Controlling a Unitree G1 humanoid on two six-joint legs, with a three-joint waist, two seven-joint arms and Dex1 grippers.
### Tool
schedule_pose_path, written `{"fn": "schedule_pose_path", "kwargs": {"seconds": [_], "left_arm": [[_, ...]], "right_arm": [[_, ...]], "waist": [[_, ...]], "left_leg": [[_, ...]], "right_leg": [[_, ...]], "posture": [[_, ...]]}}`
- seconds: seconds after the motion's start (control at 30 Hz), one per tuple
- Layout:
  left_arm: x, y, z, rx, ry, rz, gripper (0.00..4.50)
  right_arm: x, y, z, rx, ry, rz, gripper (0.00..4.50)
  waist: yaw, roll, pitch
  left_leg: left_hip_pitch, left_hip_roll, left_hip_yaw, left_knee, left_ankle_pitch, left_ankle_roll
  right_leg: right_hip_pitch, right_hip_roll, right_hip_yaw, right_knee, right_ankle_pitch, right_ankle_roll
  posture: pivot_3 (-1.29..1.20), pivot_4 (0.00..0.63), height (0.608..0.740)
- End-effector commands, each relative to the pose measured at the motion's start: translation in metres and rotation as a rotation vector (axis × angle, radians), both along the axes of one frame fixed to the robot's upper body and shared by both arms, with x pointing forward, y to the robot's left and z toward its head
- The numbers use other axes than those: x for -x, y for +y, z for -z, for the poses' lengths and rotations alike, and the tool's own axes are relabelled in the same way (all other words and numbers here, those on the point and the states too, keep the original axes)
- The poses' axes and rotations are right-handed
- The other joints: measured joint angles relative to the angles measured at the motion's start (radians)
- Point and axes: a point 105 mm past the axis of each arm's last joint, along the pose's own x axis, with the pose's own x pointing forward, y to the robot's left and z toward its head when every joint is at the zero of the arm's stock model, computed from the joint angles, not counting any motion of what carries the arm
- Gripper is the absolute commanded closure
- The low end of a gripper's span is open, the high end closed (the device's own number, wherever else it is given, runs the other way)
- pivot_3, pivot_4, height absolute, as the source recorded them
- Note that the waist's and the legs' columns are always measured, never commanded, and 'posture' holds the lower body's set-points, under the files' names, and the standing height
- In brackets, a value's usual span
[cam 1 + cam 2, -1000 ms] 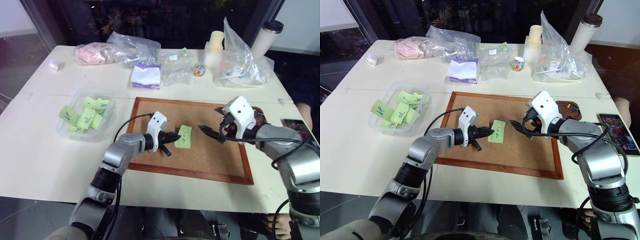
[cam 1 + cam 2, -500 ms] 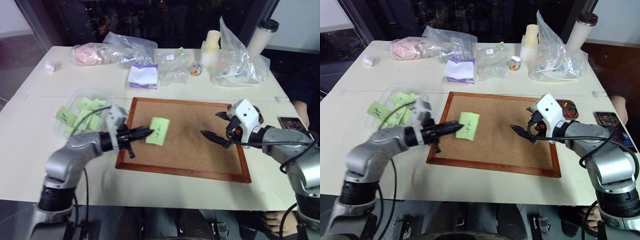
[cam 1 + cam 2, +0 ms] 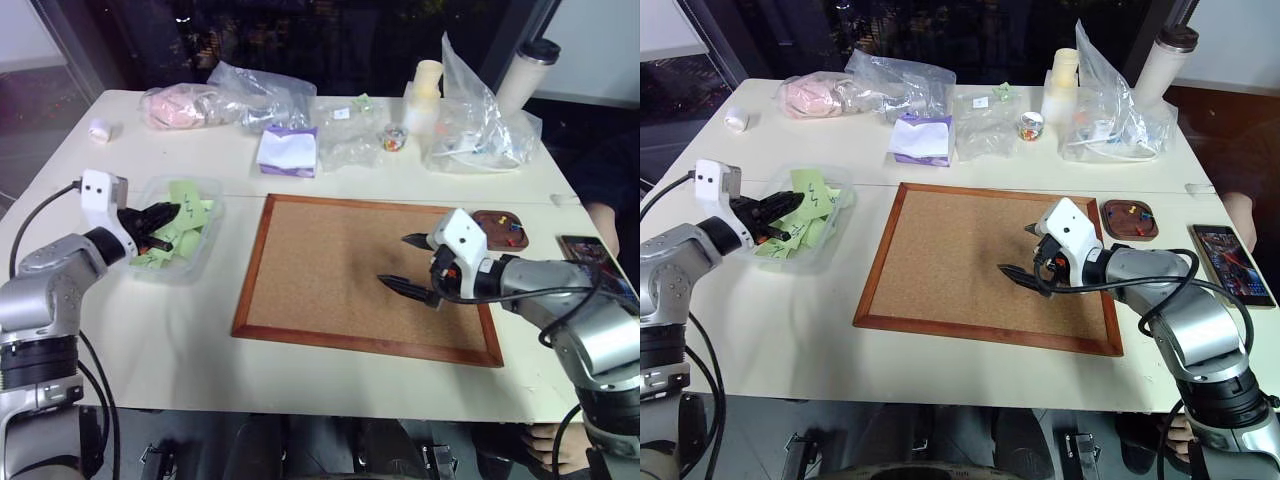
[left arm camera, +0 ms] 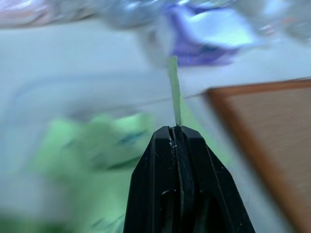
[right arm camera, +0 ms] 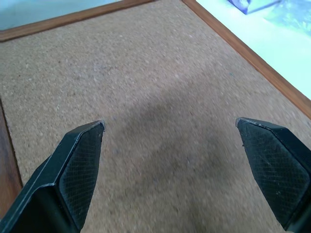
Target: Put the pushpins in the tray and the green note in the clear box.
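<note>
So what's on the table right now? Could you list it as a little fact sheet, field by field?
left hand: shut on the green note, holding it over the clear box
clear box: holds several other green notes
right hand: open, empty, above the cork board
cork board: bare, no notes or pins visible on it
tray: beside the board's far right corner, with pushpins inside
back of table: plastic bags, a purple-and-white tissue pack
right edge: a phone
</note>
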Motion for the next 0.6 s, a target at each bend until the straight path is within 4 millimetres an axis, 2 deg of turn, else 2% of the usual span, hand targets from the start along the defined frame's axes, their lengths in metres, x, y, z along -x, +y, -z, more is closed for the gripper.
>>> {"fn": "schedule_pose_path", "kwargs": {"seconds": [0.03, 0.13, 0.23, 0.37, 0.53, 0.6], "left_arm": [[-0.003, 0.019, -0.014, -0.014, -0.059, -0.064, 4.46], [-0.004, 0.02, -0.012, -0.022, -0.057, -0.064, 3.48], [-0.001, 0.008, -0.023, 0.003, -0.08, 0.014, 1.99], [0.01, -0.02, -0.037, 0.029, -0.106, 0.173, 0.08], [0.028, -0.062, -0.046, 0.006, -0.132, 0.386, 0.08], [0.036, -0.087, -0.044, -0.026, -0.132, 0.499, 0.08]], "right_arm": [[-0.002, 0.002, -0.008, 0.002, -0.042, -0.013, 0.0], [-0.002, 0.001, -0.007, 0.005, -0.041, -0.014, 0.0], [-0.003, -0.004, -0.008, 0.009, -0.04, -0.006, 0.0], [-0.008, -0.017, -0.009, 0.021, -0.044, 0.027, 0.0], [-0.009, -0.029, -0.013, 0.029, -0.049, 0.046, 0.0], [-0.008, -0.034, -0.017, 0.013, -0.05, 0.052, 0.0]], "waist": [[0.0, 0.0, 0.0], [-0.002, -0.001, 0.001], [-0.003, -0.001, 0.001], [-0.003, -0.001, 0.001], [-0.003, -0.001, 0.001], [-0.003, -0.001, 0.001]], "left_leg": [[0.0, 0.0, 0.0, 0.0, 0.0, 0.0], [0.0, 0.001, 0.0, 0.0, 0.0, 0.0], [0.0, 0.001, 0.0, 0.0, 0.0, 0.0], [0.0, 0.002, 0.001, 0.0, 0.0, 0.0], [0.0, 0.002, 0.001, 0.0, 0.0, 0.0], [0.0, 0.002, 0.001, 0.0, 0.0, 0.0]], "right_leg": [[0.0, 0.0, 0.0, 0.0, 0.0, 0.0], [0.0, 0.0, 0.0, 0.0, 0.0, 0.0], [0.0, 0.0, 0.0, 0.0, 0.0, 0.0], [0.0, 0.0, 0.0, 0.001, 0.0, 0.0], [0.0, 0.0, 0.0, 0.0, 0.0, 0.0], [0.0, 0.0, 0.0, 0.001, 0.0, 0.0]], "posture": [[0.0, 0.15, 0.74], [0.0, 0.15, 0.74], [0.0, 0.15, 0.74], [0.0, 0.15, 0.74], [0.0, 0.15, 0.74], [0.0, 0.15, 0.74]]}}
